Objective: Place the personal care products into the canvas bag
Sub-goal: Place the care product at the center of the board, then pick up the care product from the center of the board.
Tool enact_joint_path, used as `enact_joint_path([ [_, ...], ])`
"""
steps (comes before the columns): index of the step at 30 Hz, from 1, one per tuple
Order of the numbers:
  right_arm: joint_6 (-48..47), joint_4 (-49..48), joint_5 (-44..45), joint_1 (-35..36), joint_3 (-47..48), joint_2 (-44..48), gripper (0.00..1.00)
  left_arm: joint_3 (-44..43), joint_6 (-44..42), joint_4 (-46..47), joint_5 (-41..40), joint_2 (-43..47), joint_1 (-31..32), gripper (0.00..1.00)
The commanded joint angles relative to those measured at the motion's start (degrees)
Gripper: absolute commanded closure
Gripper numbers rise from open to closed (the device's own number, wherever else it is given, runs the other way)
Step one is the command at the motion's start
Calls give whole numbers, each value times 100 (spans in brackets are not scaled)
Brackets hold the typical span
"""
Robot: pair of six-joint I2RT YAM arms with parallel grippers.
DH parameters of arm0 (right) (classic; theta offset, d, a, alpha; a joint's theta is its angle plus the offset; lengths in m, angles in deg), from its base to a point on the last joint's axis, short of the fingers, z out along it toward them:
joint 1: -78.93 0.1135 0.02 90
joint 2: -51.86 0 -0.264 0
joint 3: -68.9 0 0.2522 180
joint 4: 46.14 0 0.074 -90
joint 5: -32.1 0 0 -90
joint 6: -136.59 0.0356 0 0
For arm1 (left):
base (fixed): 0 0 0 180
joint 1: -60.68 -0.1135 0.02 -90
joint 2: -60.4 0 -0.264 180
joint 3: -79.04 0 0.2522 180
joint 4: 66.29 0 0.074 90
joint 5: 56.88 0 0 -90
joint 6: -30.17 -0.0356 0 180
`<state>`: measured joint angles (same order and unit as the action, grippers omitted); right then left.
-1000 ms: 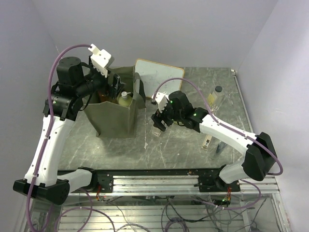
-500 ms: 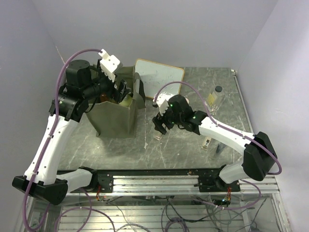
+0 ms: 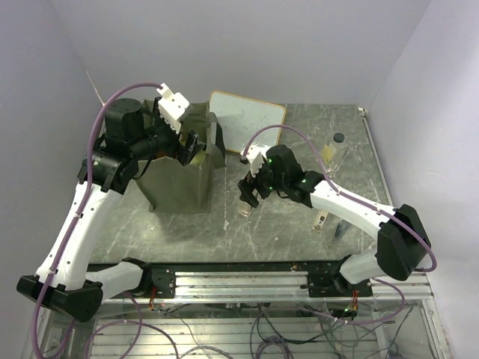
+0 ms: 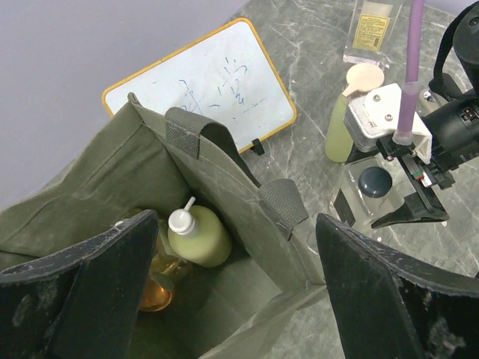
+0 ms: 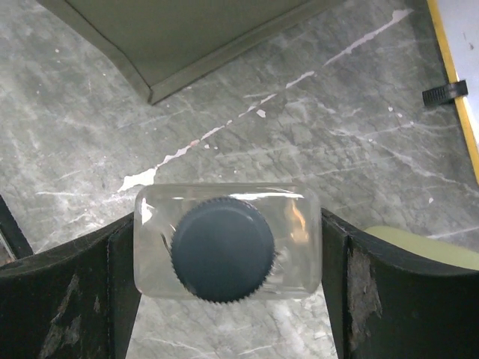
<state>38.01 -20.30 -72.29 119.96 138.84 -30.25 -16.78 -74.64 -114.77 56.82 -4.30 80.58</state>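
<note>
Since a second ago the left arm is leaning farther over the canvas bag [image 3: 176,183], and the left fingers [image 4: 90,292] are hanging wide apart above the yellow-green bottle [image 4: 198,238] inside. The right fingers [image 5: 60,299] are flanking a clear bottle [image 5: 224,250] standing on the table [image 3: 284,224] beside the bag; I cannot tell whether they are gripping it.

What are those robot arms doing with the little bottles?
They're taking bottles out of the canvas bag. The left tool hangs open above it; a yellow-green pump bottle and an amber bottle still sit inside. The right tool straddles a clear black-capped bottle standing on the table, but I can't tell whether it's gripping. A green pink-capped bottle stands beside it.
</note>
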Motion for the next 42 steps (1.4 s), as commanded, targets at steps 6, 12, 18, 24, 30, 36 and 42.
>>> enact_joint_path([
  [6,-60,-14,-612,-129,516,189,3,-58,-68,212,-158,-43,278,3],
  [12,-21,168,-1008,-701,844,516,0,-104,152,334,-259,-115,539,5],
  [18,76,302,-1419,-1970,1122,1178,0,-383,301,241,-849,-571,1390,6],
  [24,131,316,-1335,-3351,1107,1790,0,-427,686,274,-1485,-1207,2372,6],
  [30,-342,399,-1130,-4037,890,2106,1,-221,695,366,-1734,-1716,3131,4],
  [36,-1043,603,-1646,-4060,629,2099,1,-125,-922,107,-1350,-1845,3169,1],
  [42,-1188,413,-2250,-4068,198,2056,1,-471,-2418,-813,32,-2172,2383,1],
])
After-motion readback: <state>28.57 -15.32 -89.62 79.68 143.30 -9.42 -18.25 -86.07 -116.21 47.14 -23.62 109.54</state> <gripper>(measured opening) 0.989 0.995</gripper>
